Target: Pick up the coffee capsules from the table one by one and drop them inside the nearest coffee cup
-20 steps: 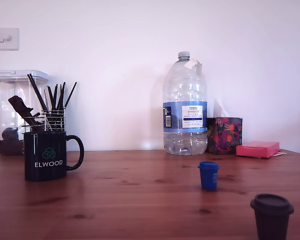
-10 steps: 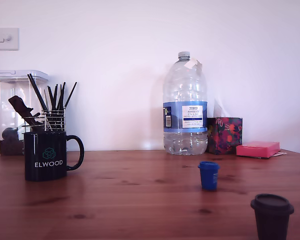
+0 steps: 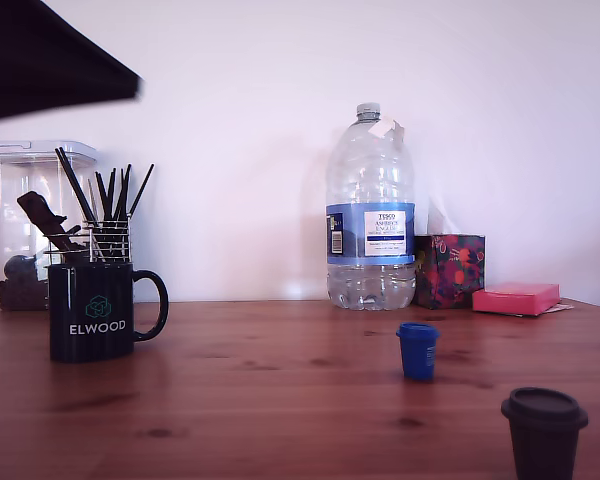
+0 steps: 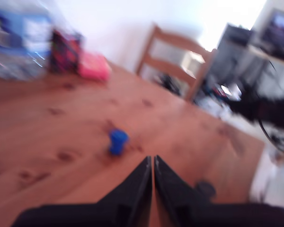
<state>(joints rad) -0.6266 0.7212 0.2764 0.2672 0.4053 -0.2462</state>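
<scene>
A blue coffee capsule [image 3: 417,350] stands on the wooden table [image 3: 280,390], right of centre in the exterior view. A dark brown-black capsule [image 3: 543,430] sits nearer, at that view's lower right. The dark ELWOOD coffee cup [image 3: 92,310] stands at the exterior view's left. A dark, blurred part of my arm [image 3: 40,60] fills that view's top left corner, high above the cup. The wrist view is blurred. There my gripper [image 4: 152,158] is shut with nothing in it, well above the table [image 4: 47,132]. The blue capsule [image 4: 117,141] lies just beyond the tips, and the dark capsule [image 4: 206,189] shows beside one finger.
A large water bottle [image 3: 370,210], a patterned tissue box [image 3: 450,270] and a pink box [image 3: 515,297] line the back wall. Behind the cup are a wire holder of black sticks [image 3: 105,225] and a clear canister [image 3: 25,220]. A wooden chair [image 4: 173,61] stands past the table's edge.
A dark part of my arm has come into the exterior view's top left corner and now covers the wall switch. Both capsules and the cup have stayed put.
</scene>
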